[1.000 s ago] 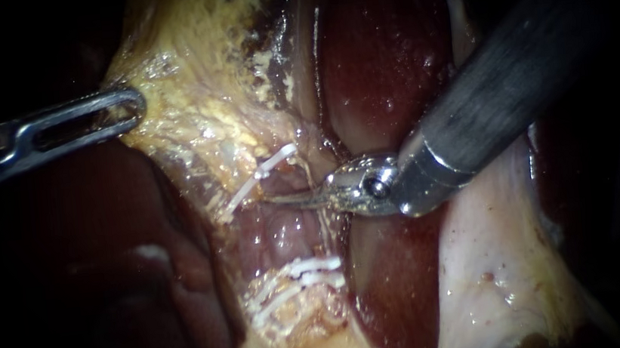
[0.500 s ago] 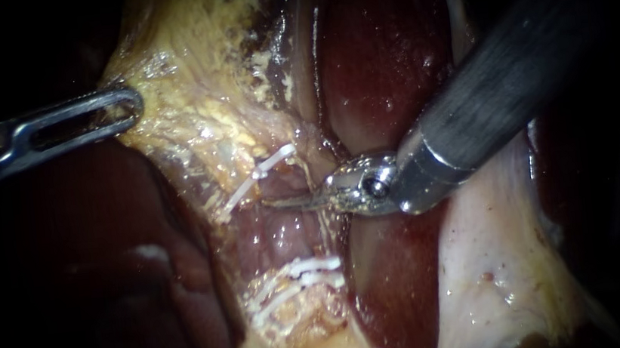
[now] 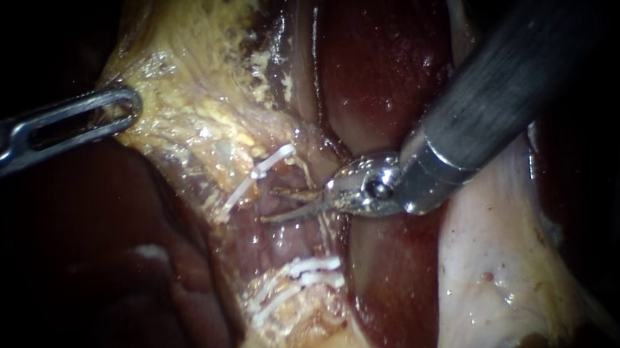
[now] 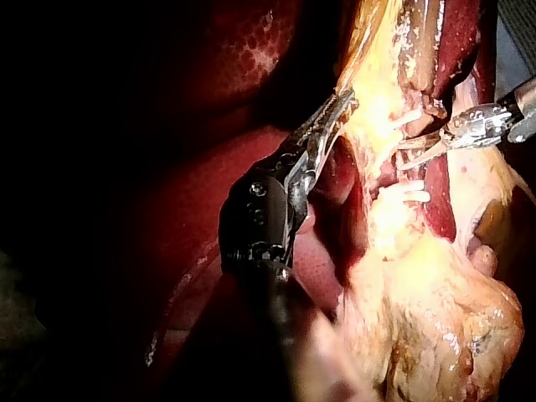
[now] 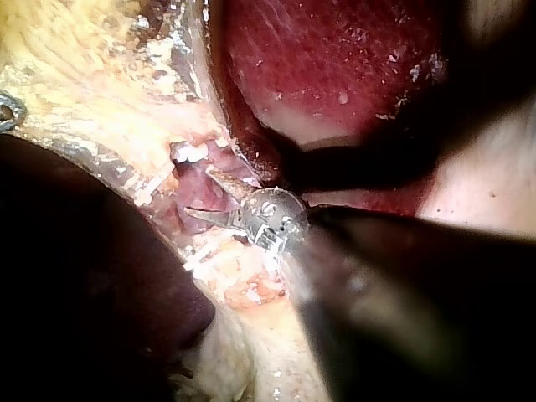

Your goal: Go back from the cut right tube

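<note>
Left instrument (image 3: 133, 106): enters from the left, jaws clamped on the edge of the yellow fatty tissue (image 3: 190, 110); the left wrist view confirms both jaws bear on that edge. Right instrument (image 3: 268, 207): shaft enters from the upper right, tip at the middle of the field. Its two thin blades stand apart with a clear gap between them and grip nothing; the right wrist view shows the same spread. Tube (image 3: 279, 234): a pinkish length running down the centre of the fatty band, just left of the liver (image 3: 382, 61). It carries one white upper clip (image 3: 264, 169) and, further down, a pair of white lower clips (image 3: 305, 267). The blades lie over the tube between the upper clip and the lower clips, nearer the upper one, the upper blade just below that clip. Whether the blades touch the tube cannot be determined. A cut through the tube cannot be made out under the blades. The two instruments are well apart.
</note>
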Controlling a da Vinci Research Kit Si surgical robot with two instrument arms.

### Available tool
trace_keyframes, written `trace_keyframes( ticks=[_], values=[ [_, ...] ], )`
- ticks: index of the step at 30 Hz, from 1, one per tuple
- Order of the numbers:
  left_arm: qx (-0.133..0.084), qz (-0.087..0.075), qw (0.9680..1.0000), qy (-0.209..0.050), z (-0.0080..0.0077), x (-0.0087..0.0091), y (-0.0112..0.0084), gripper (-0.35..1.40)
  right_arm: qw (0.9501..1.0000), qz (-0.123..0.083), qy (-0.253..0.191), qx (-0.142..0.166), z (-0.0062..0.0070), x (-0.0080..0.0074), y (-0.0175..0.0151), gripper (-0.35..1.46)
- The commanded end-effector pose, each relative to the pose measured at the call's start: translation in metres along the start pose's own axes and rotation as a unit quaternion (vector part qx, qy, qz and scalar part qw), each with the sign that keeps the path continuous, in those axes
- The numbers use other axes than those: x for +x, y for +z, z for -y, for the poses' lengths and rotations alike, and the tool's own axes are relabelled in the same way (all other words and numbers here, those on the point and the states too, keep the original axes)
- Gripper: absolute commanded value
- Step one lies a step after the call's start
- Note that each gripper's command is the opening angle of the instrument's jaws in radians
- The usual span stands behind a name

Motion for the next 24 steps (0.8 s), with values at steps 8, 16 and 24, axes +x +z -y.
trace_keyframes(
  ticks=[8, 16, 24],
  values=[
    [-0.001, 0.001, 1.0000, 0.000, 0.0000, 0.0000, 0.0000, -0.35, 0.9842, -0.052, -0.169, -0.009, 0.0007, -0.0018, -0.0027, 1.36],
    [-0.002, 0.001, 1.0000, 0.000, 0.0001, 0.0000, -0.0001, -0.35, 0.9742, -0.067, -0.214, -0.028, 0.0004, -0.0029, -0.0080, 1.43],
    [-0.002, 0.001, 1.0000, 0.000, 0.0002, 0.0001, 0.0000, -0.35, 0.9680, -0.085, -0.230, -0.054, 0.0000, -0.0017, -0.0137, 1.43]
  ],
)
